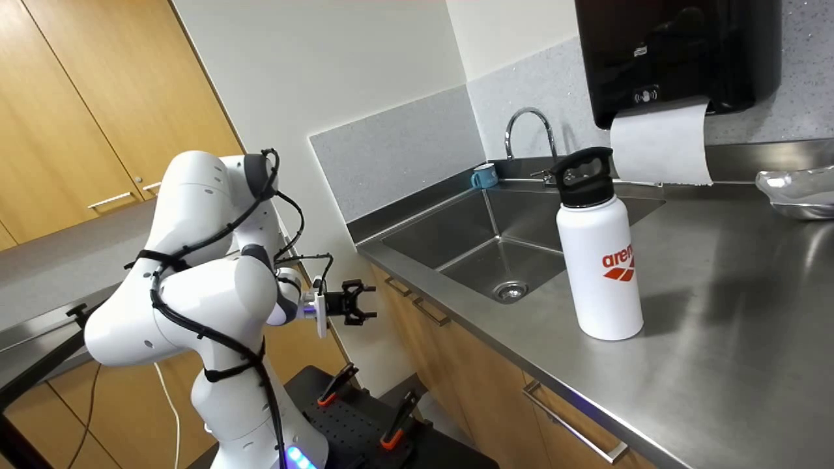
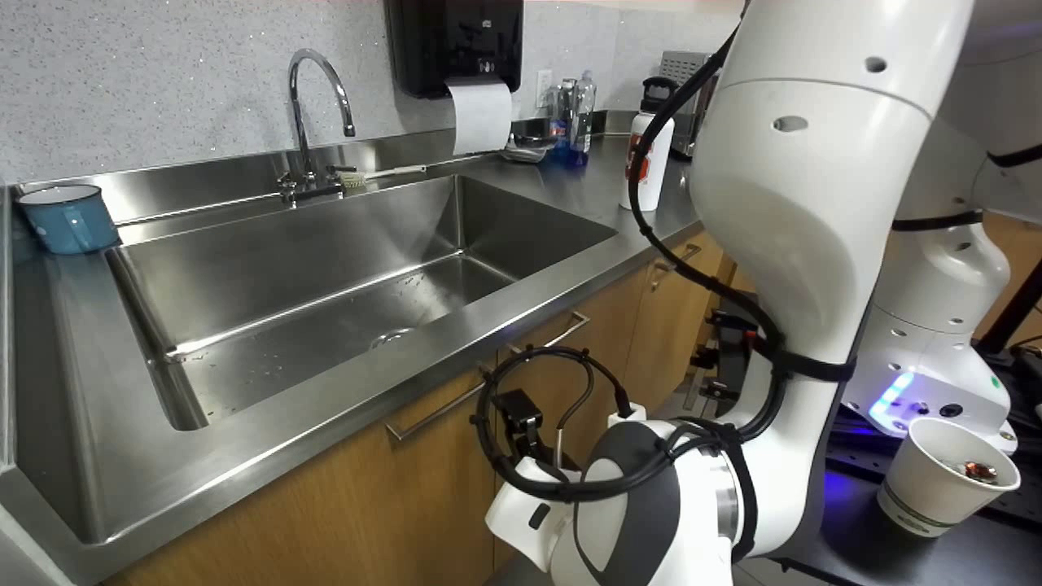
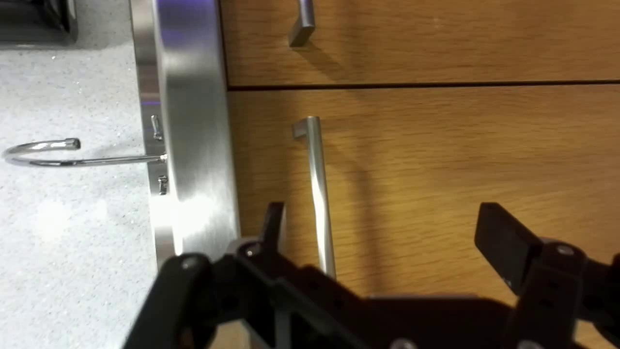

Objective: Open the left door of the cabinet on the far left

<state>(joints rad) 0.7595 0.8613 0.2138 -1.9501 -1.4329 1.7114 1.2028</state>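
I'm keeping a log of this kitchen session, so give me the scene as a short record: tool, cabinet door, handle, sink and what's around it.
Tool: open, holding nothing
Cabinet door: shut, wood-faced
Door handle: metal bar, not gripped
Sink: metal, drain visible
Faucet: arched, behind the sink
Mug: blue, on the counter beside the sink
Bottle: white, upright on the counter
Dispenser: black, white paper hanging out
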